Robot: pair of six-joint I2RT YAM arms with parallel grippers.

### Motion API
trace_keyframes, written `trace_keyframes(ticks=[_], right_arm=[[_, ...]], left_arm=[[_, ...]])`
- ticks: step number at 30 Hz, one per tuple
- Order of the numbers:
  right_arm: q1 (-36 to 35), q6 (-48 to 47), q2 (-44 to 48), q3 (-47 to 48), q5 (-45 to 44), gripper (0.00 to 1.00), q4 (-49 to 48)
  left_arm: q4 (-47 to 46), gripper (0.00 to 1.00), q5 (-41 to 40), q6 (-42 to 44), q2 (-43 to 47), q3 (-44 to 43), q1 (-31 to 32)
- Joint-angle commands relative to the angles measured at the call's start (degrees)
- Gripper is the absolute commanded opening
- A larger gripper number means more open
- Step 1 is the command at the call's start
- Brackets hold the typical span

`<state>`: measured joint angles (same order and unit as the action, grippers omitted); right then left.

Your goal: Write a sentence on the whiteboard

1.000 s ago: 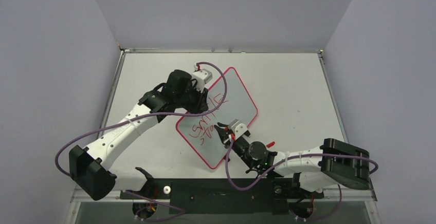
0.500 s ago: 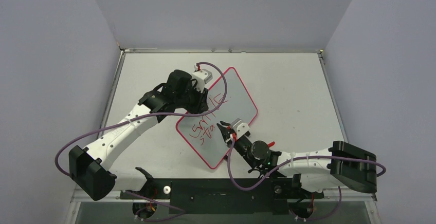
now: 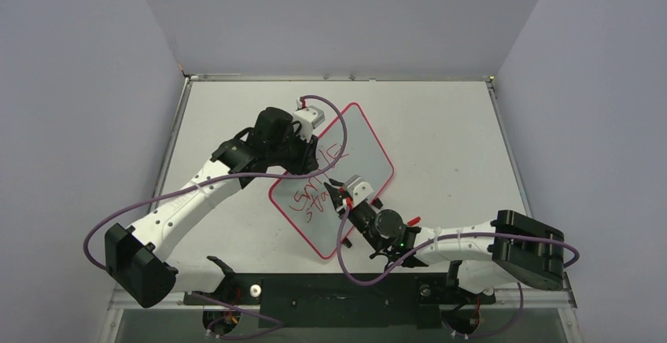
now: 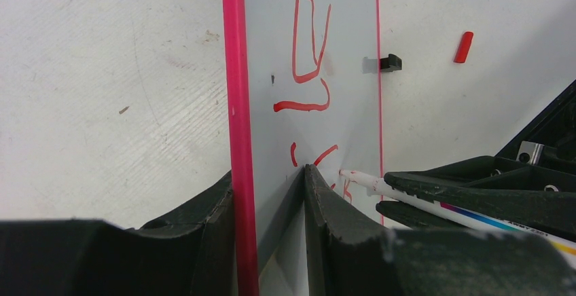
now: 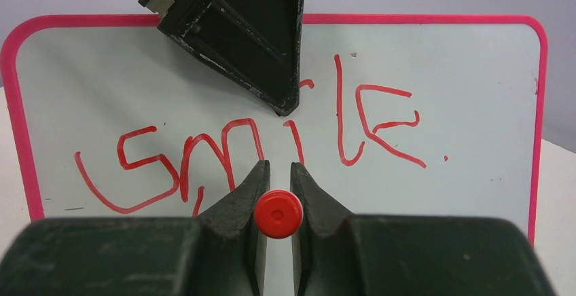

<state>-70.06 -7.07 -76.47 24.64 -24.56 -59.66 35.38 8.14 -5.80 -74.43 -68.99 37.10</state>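
The whiteboard [image 3: 362,142] with a red-pink border lies askew at mid table. My left gripper [image 3: 301,153] is shut on its left edge; in the left wrist view the two fingers [image 4: 270,174] pinch the board [image 4: 268,38]. The sentence [image 3: 318,171] reads "Smile" in red, with "sta" below it; "Smile" shows plainly in the right wrist view [image 5: 338,106]. My right gripper [image 3: 340,196] is shut on a red marker [image 5: 278,214], whose tip [image 4: 348,174] touches the board at the second line. The right gripper [image 5: 278,165] hides that line in its own view.
The marker's red cap [image 3: 413,220] lies on the table right of the board's near corner, also in the left wrist view [image 4: 463,46]. Black clips sit on the board's near right edge. Grey walls enclose the table on three sides.
My right gripper has moved slightly up and left along the second line with the marker, and its arm has shifted. The left gripper and the board have not moved.
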Motion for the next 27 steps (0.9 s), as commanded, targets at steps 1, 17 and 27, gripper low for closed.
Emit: trace_keyframes(ticks=[1, 17, 27], right_arm=[[0.57, -0.13, -1.04, 1.81, 1.33, 0.00, -3.12], [0.60, 2.96, -0.12, -3.88, 0.30, 0.00, -3.77], [0.62, 2.74, -1.41, -3.26, -1.55, 0.00, -4.10]], left_arm=[[1.72, 0.00, -7.17, 7.57, 0.60, 1.47, 0.25], [1.71, 0.00, -7.03, 7.55, 0.50, 1.36, 0.25], [1.75, 0.00, -6.98, 7.48, 0.20, 1.39, 0.22]])
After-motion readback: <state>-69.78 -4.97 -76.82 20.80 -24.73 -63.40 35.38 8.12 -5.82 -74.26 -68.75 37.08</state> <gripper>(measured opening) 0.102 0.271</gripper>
